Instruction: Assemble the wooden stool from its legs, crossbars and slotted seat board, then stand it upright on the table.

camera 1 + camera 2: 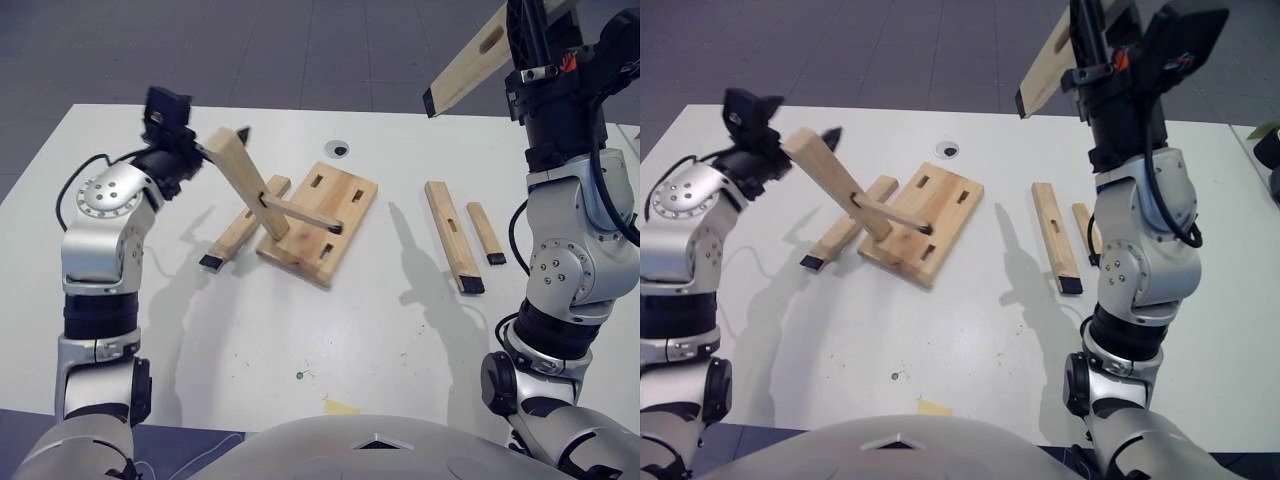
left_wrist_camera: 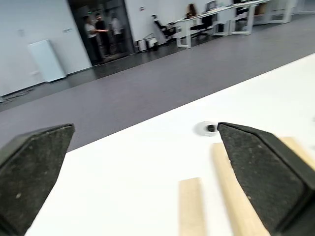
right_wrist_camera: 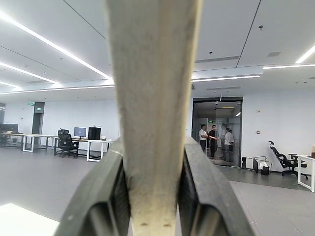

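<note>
Seat board (image 1: 325, 225) lies flat mid-table (image 1: 350, 340), slots up. Tilted leg (image 1: 248, 183) with crossbar (image 1: 305, 215) fitted leans over the board's left edge. Left gripper (image 2: 145, 128) sits at the leg's upper end, fingers spread wide; contact cannot be told. Right gripper (image 3: 153, 147) is clamped on a raised leg (image 1: 465, 68), high above the table. Spare leg (image 1: 232, 238) lies left of the board; long leg (image 1: 453, 235) and short crossbar (image 1: 485, 232) lie to its right
</note>
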